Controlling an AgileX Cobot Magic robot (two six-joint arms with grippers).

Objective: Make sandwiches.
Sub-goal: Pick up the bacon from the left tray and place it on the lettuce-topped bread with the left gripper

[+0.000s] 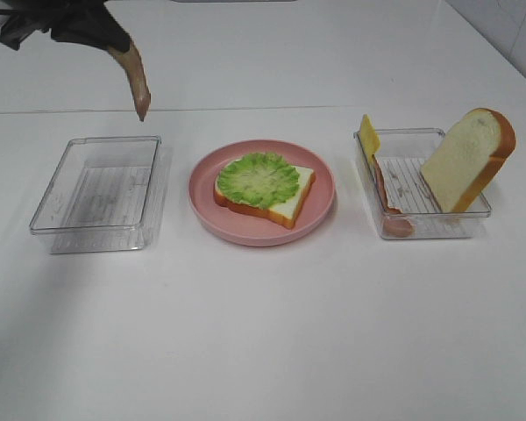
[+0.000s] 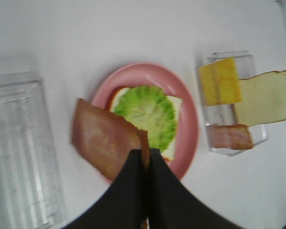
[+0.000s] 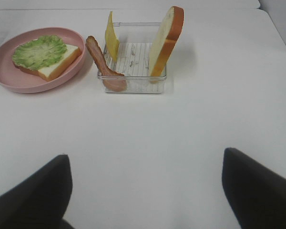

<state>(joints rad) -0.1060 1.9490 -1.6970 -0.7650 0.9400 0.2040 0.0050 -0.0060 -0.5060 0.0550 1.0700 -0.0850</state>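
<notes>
The white worktop (image 1: 263,342) is bare along its near side. The right claw (image 3: 144,155) shows only in its own wrist view. Its two dark fingers (image 3: 33,195) are cut off by the frame edge and stand wide apart, with nothing between them.

Further back three things stand in a row. On the left is a clear plastic rectangular tray (image 1: 96,197). In the middle is a round pink plate (image 1: 324,197). On it lies the sandwich so far: a cream-white bread slice with orange-brown crust (image 1: 296,189), mostly hidden under a ruffled green lettuce leaf (image 1: 259,178). On the right, a second clear tray (image 1: 408,184) holds a yellow cheese slice (image 1: 368,138) leaning on its left wall. It also holds a brown bacon strip (image 1: 397,225), its lower end blurred behind the plastic, and another crusted bread slice (image 1: 469,158) propped against the right wall.

Farthest back on the left, above the worktop, the left claw (image 2: 145,155) is clamped on one end of another brown bacon strip (image 2: 102,140). The high view shows that strip nearly edge-on, with the arm cut off at the top. The left wrist view is blurred, and there the bacon covers part of the plate.
</notes>
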